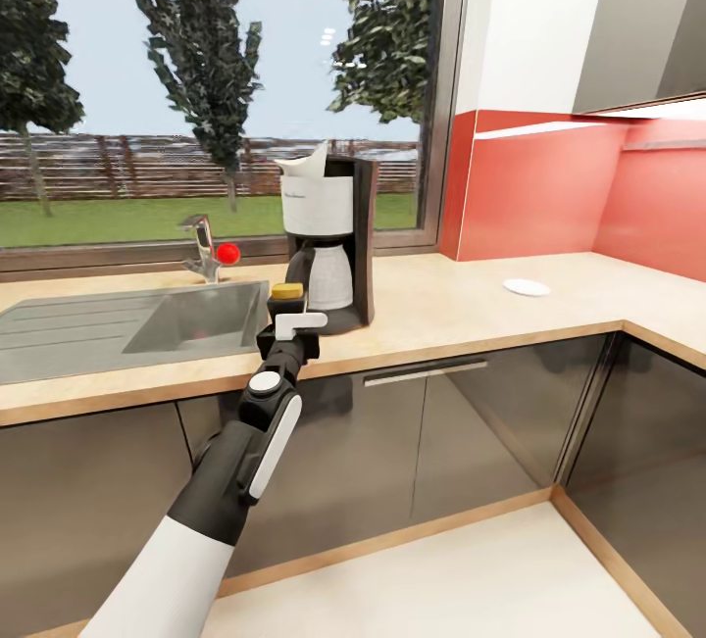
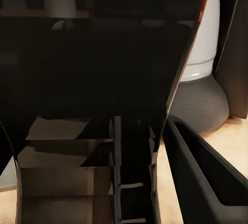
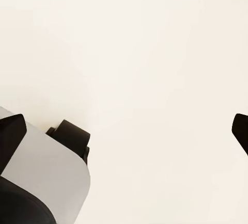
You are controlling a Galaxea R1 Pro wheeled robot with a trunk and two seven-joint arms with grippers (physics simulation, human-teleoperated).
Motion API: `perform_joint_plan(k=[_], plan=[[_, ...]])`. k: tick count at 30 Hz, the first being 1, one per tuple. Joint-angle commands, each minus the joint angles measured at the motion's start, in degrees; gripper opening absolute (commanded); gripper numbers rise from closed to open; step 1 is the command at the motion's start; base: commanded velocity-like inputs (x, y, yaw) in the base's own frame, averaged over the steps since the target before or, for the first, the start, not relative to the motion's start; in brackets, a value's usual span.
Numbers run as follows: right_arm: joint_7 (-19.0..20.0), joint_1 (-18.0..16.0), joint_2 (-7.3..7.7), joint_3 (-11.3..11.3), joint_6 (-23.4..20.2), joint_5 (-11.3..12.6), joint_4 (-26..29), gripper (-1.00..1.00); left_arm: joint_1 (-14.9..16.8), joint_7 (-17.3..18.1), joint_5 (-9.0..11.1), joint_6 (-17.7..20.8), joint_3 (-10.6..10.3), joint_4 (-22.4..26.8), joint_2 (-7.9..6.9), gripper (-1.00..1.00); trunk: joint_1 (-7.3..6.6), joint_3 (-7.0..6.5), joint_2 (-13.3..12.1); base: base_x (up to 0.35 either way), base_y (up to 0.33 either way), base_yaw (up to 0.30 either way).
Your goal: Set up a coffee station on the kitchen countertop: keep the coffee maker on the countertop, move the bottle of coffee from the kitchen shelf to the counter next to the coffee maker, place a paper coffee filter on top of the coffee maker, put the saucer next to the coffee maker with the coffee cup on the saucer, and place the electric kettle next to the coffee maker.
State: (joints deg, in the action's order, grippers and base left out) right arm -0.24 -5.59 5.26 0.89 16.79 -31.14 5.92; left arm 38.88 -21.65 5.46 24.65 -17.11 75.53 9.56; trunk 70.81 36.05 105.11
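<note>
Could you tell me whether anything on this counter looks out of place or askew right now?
Nothing looks spilled or damaged. The coffee maker stands upright on the countertop with the paper filter poking from its top. The left gripper holds a yellow-lidded bottle close beside it. The saucer lies off to the side, well apart from the coffee maker.

Daylight pours in through the window (image 1: pixel 226 89), leaving the countertop (image 1: pixel 471 310) bright and evenly lit. A pale glare strip runs along the red backsplash (image 1: pixel 549 187). The left wrist view is dim and murky, close surfaces soft; the right wrist view looks washed-out cream.
</note>
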Motion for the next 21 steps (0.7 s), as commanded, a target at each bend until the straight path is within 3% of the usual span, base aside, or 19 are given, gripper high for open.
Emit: perform_joint_plan(k=[1,21], plan=[[-0.03,-0.03,0.02,0.08,0.17,-0.06,-0.03,1.0,0.05,-0.5,0.48,0.22,-0.12,0.08,-0.01,-1.0,-0.01,0.06,0.03,0.0,0.0,0.0],[-0.03,-0.03,0.1,0.0,0.17,-0.06,-0.03,1.0,0.06,-0.5,0.46,0.22,-0.12,0.1,-0.04,-1.0,-0.01,0.06,0.03,0.053,0.0,0.0]])
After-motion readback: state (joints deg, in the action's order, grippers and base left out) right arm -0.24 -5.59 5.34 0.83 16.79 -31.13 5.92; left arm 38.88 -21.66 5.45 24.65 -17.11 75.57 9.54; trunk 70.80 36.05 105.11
